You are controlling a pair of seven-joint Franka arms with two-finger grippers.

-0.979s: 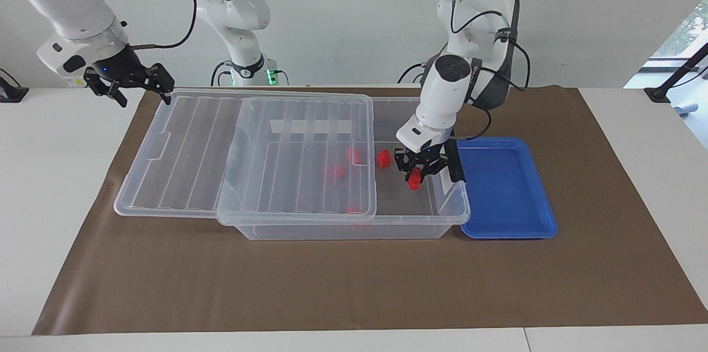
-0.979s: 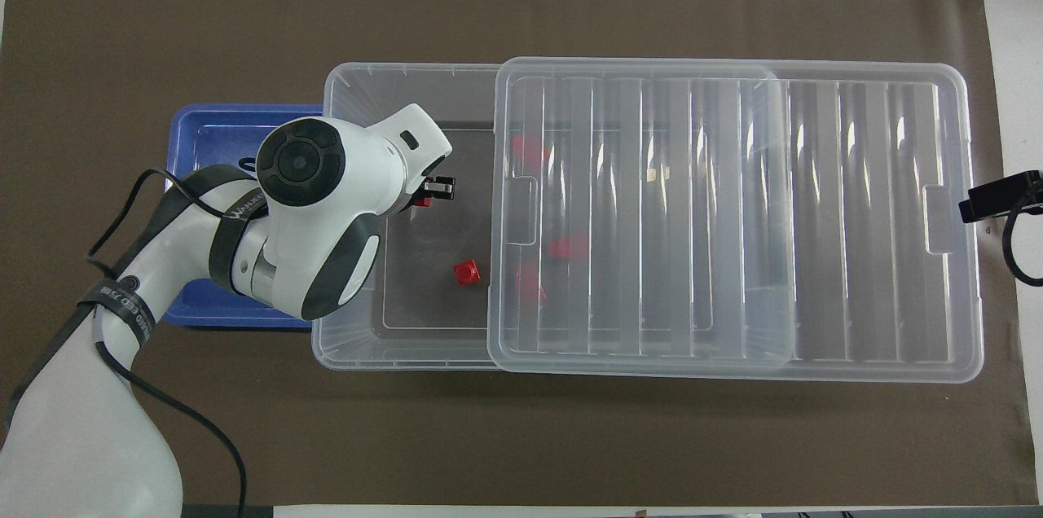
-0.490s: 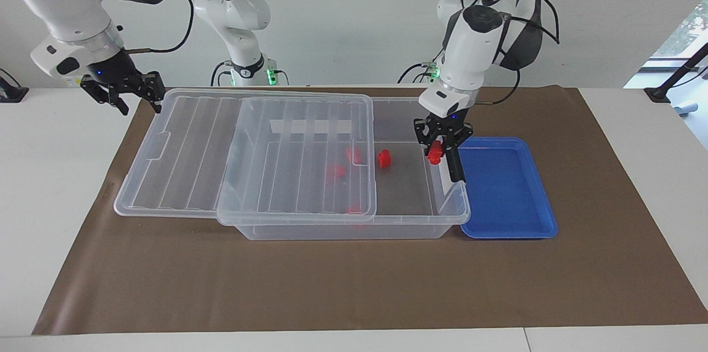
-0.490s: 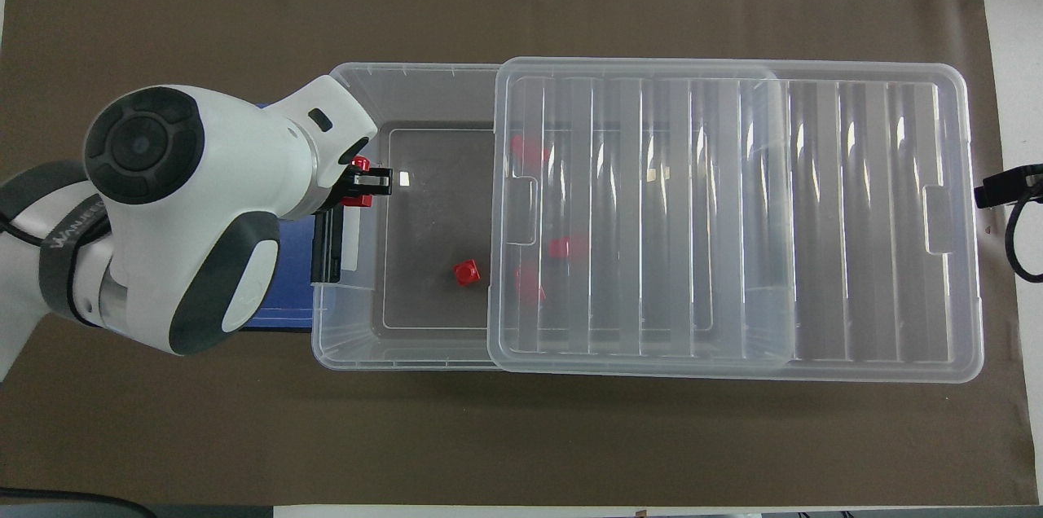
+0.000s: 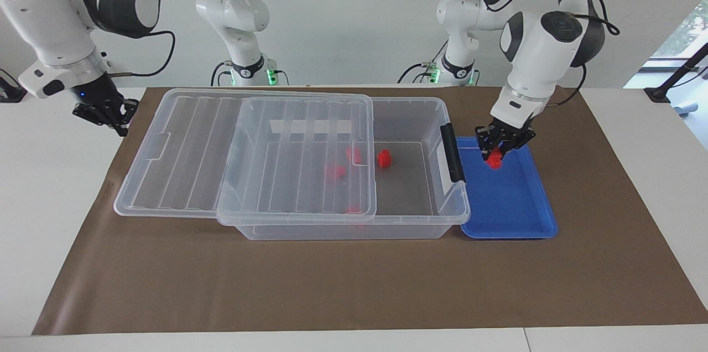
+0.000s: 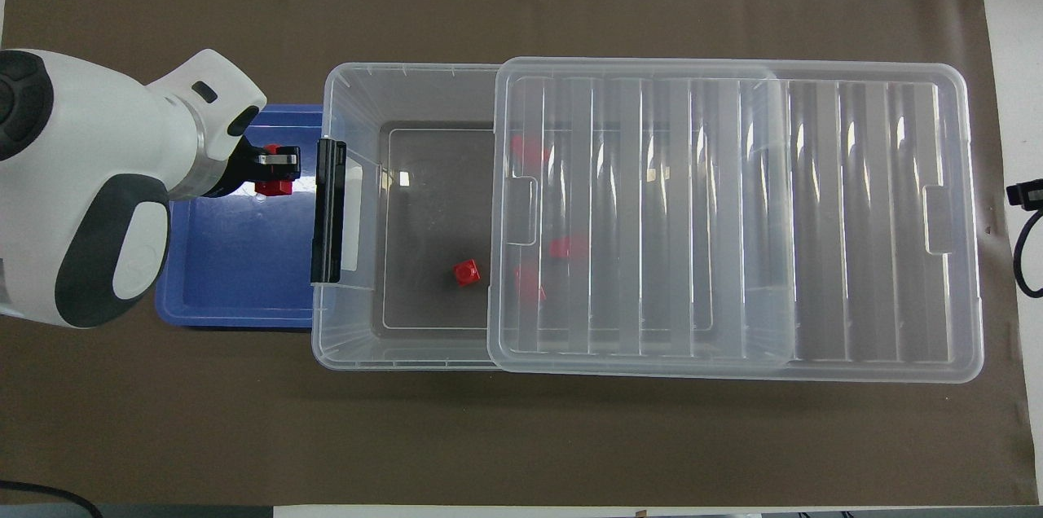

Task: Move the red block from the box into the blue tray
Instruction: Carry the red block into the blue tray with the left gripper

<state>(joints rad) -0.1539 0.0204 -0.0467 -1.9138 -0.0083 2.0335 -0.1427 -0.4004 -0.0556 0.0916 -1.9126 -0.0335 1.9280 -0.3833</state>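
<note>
Left end effector [image 5: 496, 154]: over the blue tray [image 5: 514, 213], at the part of it farther from the robots, pinching the red block [image 5: 494, 160] between its fingertips, block clear of the tray floor as far as the facing view tells. Seen from overhead as a black tip with the red block [image 6: 274, 184] under it, just beside the black latch clip [image 6: 328, 221] of the box [image 6: 358, 94].

Blue tray touching or almost touching the box's short end toward the left arm's end of the worktop [image 5: 636, 119]; both on a brown mat [image 5: 332, 285].

Box partly uncovered: clear ribbed lid [image 5: 182, 153] slid toward the right arm's end, overhanging the box rim there, leaving the part beside the tray open. One more red block [image 5: 384, 159] lying bare on the box floor in the open part; three others [image 5: 335, 171] showing dimly through the lid.

Right end effector [image 5: 108, 114]: fingertips pressed together, holding nothing, hanging high over the brown mat's end, apart from the lid's corner. Only a black tip [image 6: 1025, 194] of it visible at the overhead view's edge. Moving.
</note>
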